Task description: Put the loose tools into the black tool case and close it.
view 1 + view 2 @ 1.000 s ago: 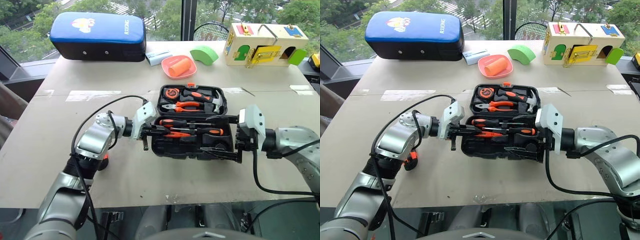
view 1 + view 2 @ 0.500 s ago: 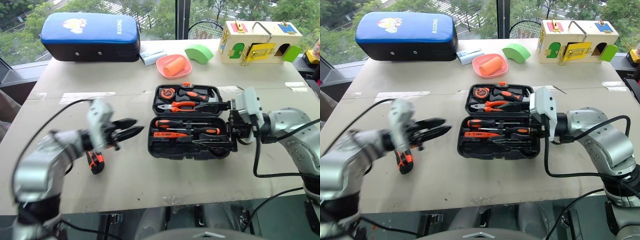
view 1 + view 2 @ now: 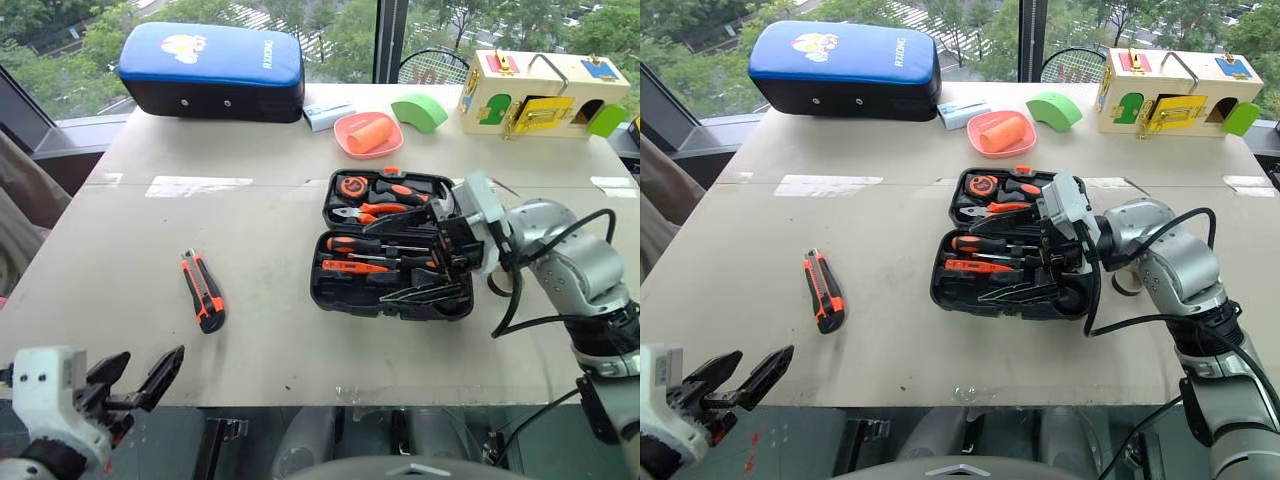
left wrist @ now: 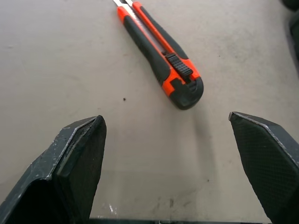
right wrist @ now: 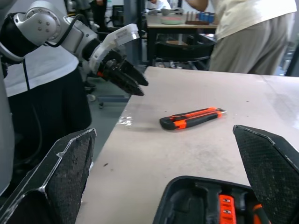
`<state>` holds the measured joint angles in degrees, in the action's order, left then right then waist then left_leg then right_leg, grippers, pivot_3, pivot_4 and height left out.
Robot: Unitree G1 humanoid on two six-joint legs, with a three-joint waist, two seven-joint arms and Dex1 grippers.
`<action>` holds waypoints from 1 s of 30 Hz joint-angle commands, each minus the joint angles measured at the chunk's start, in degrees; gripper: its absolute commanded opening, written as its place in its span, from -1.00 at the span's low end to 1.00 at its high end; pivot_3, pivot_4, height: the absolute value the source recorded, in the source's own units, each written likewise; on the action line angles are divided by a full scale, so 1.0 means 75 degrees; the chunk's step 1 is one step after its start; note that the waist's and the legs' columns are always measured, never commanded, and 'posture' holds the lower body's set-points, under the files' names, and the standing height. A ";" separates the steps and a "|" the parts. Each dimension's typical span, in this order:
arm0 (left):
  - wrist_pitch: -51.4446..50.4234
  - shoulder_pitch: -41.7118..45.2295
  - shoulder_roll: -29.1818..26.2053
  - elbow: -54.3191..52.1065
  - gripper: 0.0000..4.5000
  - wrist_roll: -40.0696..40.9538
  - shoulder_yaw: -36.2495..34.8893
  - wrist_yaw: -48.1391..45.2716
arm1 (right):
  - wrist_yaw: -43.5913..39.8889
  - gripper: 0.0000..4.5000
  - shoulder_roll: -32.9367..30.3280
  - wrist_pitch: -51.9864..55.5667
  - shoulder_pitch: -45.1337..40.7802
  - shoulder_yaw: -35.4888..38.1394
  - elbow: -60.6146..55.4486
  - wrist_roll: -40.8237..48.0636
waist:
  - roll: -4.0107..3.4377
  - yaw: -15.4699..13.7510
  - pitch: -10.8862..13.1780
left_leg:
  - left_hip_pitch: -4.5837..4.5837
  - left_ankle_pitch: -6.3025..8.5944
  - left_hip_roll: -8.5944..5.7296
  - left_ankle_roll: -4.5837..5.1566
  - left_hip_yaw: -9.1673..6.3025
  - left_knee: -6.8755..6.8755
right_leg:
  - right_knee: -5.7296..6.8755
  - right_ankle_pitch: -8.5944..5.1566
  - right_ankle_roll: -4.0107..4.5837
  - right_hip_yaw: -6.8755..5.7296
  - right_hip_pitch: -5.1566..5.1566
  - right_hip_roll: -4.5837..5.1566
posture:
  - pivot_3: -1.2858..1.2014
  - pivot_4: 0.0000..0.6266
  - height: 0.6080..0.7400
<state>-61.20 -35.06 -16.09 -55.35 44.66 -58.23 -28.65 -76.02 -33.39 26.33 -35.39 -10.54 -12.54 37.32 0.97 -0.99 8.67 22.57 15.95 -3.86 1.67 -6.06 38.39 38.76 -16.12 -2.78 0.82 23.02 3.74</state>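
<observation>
Just one utility knife [image 3: 203, 291] loose, one open tool case [image 3: 393, 245], two screwdrivers [image 3: 375, 244] inside

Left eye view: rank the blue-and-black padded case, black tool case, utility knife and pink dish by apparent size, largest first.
1. Blue-and-black padded case, though farther away.
2. Black tool case.
3 and 4. Pink dish and utility knife look too alike to rank.
</observation>
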 commanded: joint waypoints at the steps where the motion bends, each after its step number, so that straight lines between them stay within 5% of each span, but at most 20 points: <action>1: -0.0682 0.0737 -0.0261 -0.0064 0.99 0.0339 0.0333 0.1356 | -0.0125 1.00 -0.0055 -0.0164 -0.0025 0.0122 -0.0175 -0.0057 | -0.0003 0.0008 -0.0002 | -0.0001 0.0000 0.0000 0.0000 0.0000 -0.0001 | 0.0000 0.0000 0.0000 0.0001 -0.0001 -0.0001 | 0.03 -0.52 0.93; 12: -0.4054 0.4638 -0.1009 0.1646 0.99 0.0084 0.1064 0.3639 | 0.0623 1.00 -0.0250 0.0164 0.0513 0.0447 -0.0974 -0.0010 | 0.0001 0.0056 -0.0009 | 0.0000 -0.0005 -0.0001 -0.0011 -0.0004 -0.0004 | 0.0011 0.0002 -0.0001 0.0007 0.0006 -0.0018 | 0.03 -0.52 0.93; 23: -0.4174 0.5550 -0.0947 0.2572 0.99 -0.0678 0.2539 0.3743 | 0.1283 1.00 -0.0336 0.0658 0.0629 0.0606 -0.1604 0.0209 | 0.0003 0.0046 -0.0010 | 0.0002 -0.0005 -0.0002 -0.0014 -0.0002 -0.0008 | 0.0008 0.0002 -0.0001 0.0013 0.0011 -0.0015 | 0.03 -0.52 0.93; 27: -0.4174 0.5539 -0.0829 0.2649 0.61 -0.0840 0.2750 0.3787 | 0.1365 1.00 -0.0381 0.0710 0.0581 0.0617 -0.1633 0.0235 | -0.0003 0.0021 -0.0013 | 0.0002 -0.0005 -0.0002 -0.0014 -0.0003 -0.0007 | 0.0009 0.0002 -0.0001 0.0013 0.0011 -0.0013 | 0.03 -0.52 0.93; 30: -0.4174 0.5530 -0.0913 0.2736 0.02 -0.1064 0.2798 0.3680 | 0.1387 1.00 -0.0452 0.0729 0.0554 0.0637 -0.1609 0.0250 | -0.0003 0.0017 -0.0014 | 0.0002 -0.0005 -0.0007 -0.0014 -0.0003 -0.0007 | 0.0009 0.0002 -0.0001 0.0012 0.0010 -0.0010 | 0.03 -0.52 0.93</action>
<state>-91.73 6.92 -23.07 -36.31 37.26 -38.41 -0.33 -65.80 -36.05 31.97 -30.30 -7.96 -22.62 38.25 0.94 -0.86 8.57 22.59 15.90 -3.91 1.56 -6.08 38.34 38.83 -16.11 -2.79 0.91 23.10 3.67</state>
